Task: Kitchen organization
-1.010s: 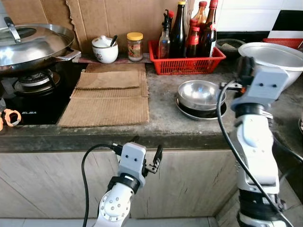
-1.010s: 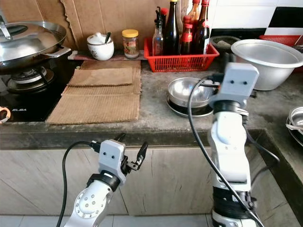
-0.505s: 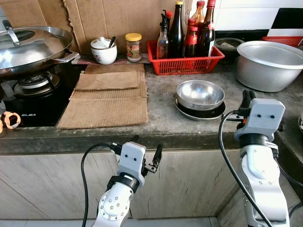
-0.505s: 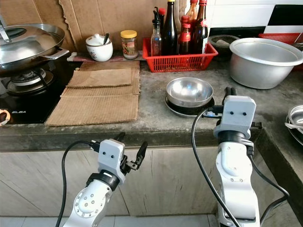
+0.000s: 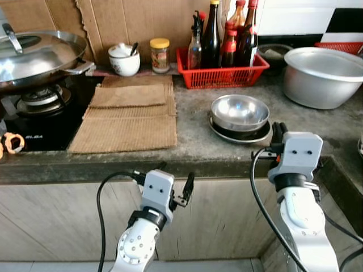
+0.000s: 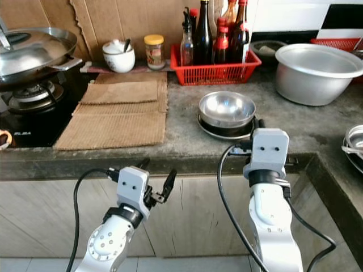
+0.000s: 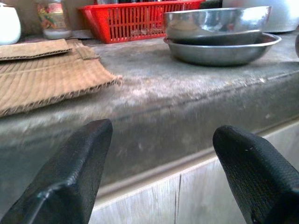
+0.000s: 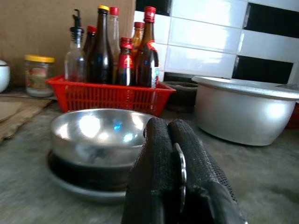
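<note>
Here's the grey stone bench (image 5: 227,141), its front edge running straight across the view with pale wood cabinet fronts (image 5: 68,221) below it. At the bench's left end sits the black gas stove (image 5: 39,122) carrying a big steel wok with its lid (image 5: 37,54). Over at the far right corner stands the large aluminium basin (image 5: 323,76), well apart from the rest. Sheets of brown corrugated cardboard (image 5: 130,113) lie flat just beside the stove, reaching close to the front edge. Against the back wall a red basket (image 5: 224,71) holds dark sauce bottles (image 5: 221,34); to its left stand a yellow-lidded jar (image 5: 161,55) and a white sugar pot (image 5: 124,59) with a spoon in it.

The open room: bare stone between the cardboard and the stacked dishes, and a wide bare patch between those dishes and the basin, running to the front edge.

The steel bowl (image 5: 240,112) rests in a shallow steel plate (image 5: 238,133), middle of the bench, near the front edge.

Now the right gripper (image 8: 175,154): its black fingers (image 8: 156,168) are pressed together, a thin metal edge showing in the seam between them, what it is I can't tell. It sits at the front edge, just beside the plate's right rim. The left gripper (image 5: 174,181) hovers just off the bench's front edge before the cabinets, fingers (image 7: 79,163) spread wide, holding nothing.
</note>
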`<state>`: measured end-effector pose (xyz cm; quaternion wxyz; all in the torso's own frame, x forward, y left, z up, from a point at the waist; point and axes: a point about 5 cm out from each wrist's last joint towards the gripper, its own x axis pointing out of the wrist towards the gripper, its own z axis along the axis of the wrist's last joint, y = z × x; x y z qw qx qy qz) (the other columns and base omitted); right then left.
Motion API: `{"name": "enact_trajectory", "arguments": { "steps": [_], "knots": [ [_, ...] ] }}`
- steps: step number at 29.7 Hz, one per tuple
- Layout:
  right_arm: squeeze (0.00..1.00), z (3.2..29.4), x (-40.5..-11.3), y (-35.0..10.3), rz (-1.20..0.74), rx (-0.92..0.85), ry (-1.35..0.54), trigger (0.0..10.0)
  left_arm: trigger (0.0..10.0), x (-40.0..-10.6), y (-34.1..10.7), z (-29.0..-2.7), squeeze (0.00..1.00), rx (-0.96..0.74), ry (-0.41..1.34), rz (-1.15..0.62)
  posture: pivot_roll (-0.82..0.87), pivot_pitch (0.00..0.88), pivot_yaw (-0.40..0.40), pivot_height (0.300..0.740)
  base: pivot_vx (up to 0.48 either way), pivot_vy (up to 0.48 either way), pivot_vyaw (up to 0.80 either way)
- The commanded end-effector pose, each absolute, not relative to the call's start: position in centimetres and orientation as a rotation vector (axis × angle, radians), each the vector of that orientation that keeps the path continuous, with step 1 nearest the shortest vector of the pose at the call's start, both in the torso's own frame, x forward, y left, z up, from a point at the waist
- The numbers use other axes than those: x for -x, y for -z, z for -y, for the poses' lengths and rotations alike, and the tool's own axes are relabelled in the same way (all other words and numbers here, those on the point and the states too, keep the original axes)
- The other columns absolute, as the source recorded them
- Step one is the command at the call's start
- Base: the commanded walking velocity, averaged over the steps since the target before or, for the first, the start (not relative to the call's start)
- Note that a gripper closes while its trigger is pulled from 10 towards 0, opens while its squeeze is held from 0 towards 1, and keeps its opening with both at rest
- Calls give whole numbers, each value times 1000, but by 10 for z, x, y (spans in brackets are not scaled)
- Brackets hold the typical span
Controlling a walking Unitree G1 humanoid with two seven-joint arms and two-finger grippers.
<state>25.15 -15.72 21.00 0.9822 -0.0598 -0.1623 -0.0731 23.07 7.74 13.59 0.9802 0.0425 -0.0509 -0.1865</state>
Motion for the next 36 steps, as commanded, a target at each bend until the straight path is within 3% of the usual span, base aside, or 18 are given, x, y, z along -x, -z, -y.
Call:
{"name": "enact_trajectory", "arguments": {
  "steps": [1, 36],
  "knots": [
    [0, 156, -250, -205, 289, 99, 131, 10000, 10000, -229, -133, -77, 0, -90, 383, 92, 41, 36, -20, 740, -300, 0, 0],
    [0, 134, -247, -181, 173, 56, -59, 10000, 10000, -230, -132, -75, 0, -92, 391, 86, 39, 33, -19, 740, -298, 0, 0]
  ]
}}
